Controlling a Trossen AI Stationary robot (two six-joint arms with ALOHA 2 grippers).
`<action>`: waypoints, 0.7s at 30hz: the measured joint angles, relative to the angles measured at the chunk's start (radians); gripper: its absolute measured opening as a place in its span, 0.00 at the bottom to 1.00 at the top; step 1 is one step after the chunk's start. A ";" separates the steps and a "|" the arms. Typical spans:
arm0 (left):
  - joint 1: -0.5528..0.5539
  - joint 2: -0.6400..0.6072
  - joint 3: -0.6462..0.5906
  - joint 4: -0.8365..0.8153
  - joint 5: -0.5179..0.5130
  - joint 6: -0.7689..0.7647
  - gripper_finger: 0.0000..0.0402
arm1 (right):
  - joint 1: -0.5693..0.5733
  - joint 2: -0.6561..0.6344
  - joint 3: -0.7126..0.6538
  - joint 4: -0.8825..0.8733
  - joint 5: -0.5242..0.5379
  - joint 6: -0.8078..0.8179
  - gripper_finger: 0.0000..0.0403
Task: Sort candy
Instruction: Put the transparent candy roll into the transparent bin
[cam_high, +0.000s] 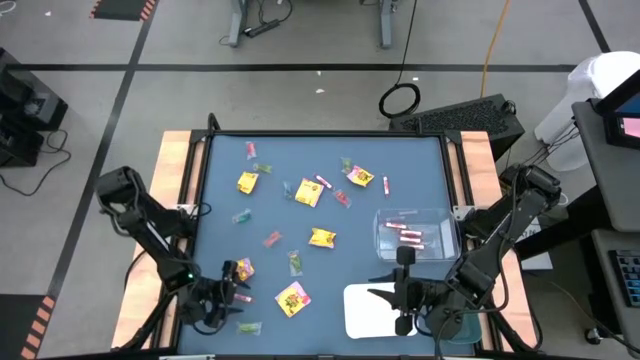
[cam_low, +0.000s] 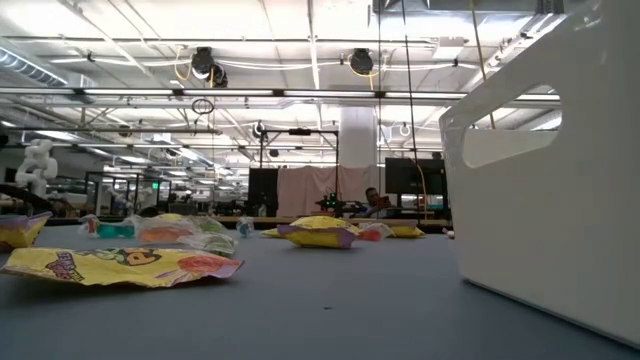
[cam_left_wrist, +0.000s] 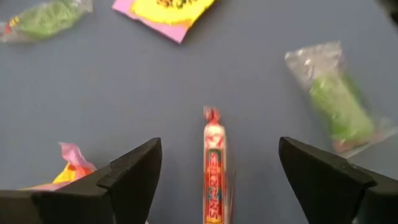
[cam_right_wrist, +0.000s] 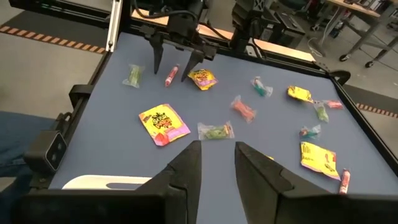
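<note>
Candy is scattered all over the blue table top (cam_high: 300, 240): yellow square packets (cam_high: 309, 192), little green wrapped pieces (cam_high: 296, 262) and thin pink-red sticks (cam_high: 322, 182), mostly spread through the middle and far part of the mat. A few sticks already sit in the clear tray (cam_high: 415, 232) on the right side, and just in front of that tray, at the near edge, there's a white tray (cam_high: 372, 310).

The left gripper (cam_left_wrist: 219, 174) is down low at the near left corner with its fingers spread wide, straddling a pink-red stick (cam_left_wrist: 214, 168) that lies on the mat between them. Neither finger touches it, there's clear blue on both sides. Right by one finger is the crumpled corner of a yellow and pink packet (cam_left_wrist: 68, 167), and on the other side, a bit farther off, a green wrapped piece (cam_left_wrist: 336, 102). Ahead of the gripper lies a yellow packet with a pink edge (cam_left_wrist: 166, 11) and another green piece (cam_left_wrist: 42, 17).

The right gripper (cam_right_wrist: 217, 167) hangs over the near right part of the table, above the white tray, fingers narrow with only a slim gap and nothing between them. From its camera you can see the left gripper across the table with the stick between its tips.

In the low view a big yellow packet (cam_low: 120, 266) lies flat up close, and the white tray's wall (cam_low: 560, 170) fills the right side.
</note>
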 joint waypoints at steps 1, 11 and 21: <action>0.000 0.013 0.000 0.000 0.000 0.000 0.78 | 0.000 0.000 0.000 0.000 0.000 0.000 0.21; -0.002 0.073 0.004 0.015 -0.020 -0.003 0.46 | -0.001 0.000 0.000 0.006 0.001 -0.003 0.21; 0.002 0.078 0.000 -0.010 -0.129 0.002 0.16 | -0.014 0.000 -0.001 0.035 0.000 -0.004 0.21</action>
